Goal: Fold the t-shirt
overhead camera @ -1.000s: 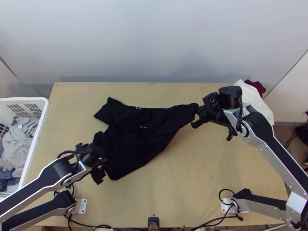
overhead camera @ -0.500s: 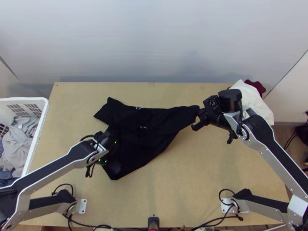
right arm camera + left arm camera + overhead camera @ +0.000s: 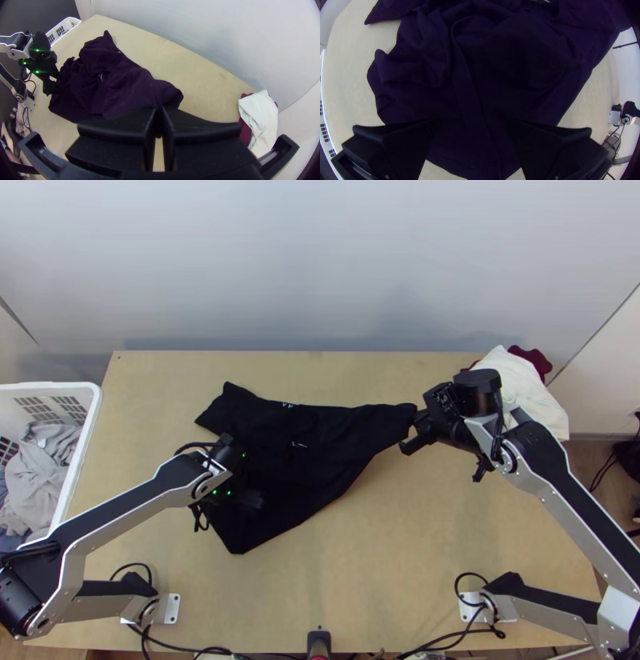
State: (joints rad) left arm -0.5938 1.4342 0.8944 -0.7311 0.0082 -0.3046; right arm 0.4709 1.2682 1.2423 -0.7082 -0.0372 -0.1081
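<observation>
The black t-shirt (image 3: 320, 460) lies rumpled and bunched on the table's left half, one part stretched toward the right arm. Over the shirt's lower left part is my left gripper (image 3: 240, 488); in the left wrist view the left gripper (image 3: 471, 130) is open above the cloth, its fingers wide apart. My right gripper (image 3: 414, 426) is at the shirt's right end; in the right wrist view the right gripper (image 3: 159, 111) is shut on that end of the t-shirt (image 3: 110, 80).
A white basket (image 3: 88, 420) with grey and blue cloths stands at the table's left. White cloth (image 3: 520, 384) and dark red cloth (image 3: 534, 358) lie at the back right corner. Cables run along the near edge of the table (image 3: 384, 596).
The left gripper has moved lower and to the right from the shirt's left edge to over the cloth. The right gripper has shifted slightly down and right with the shirt's end.
</observation>
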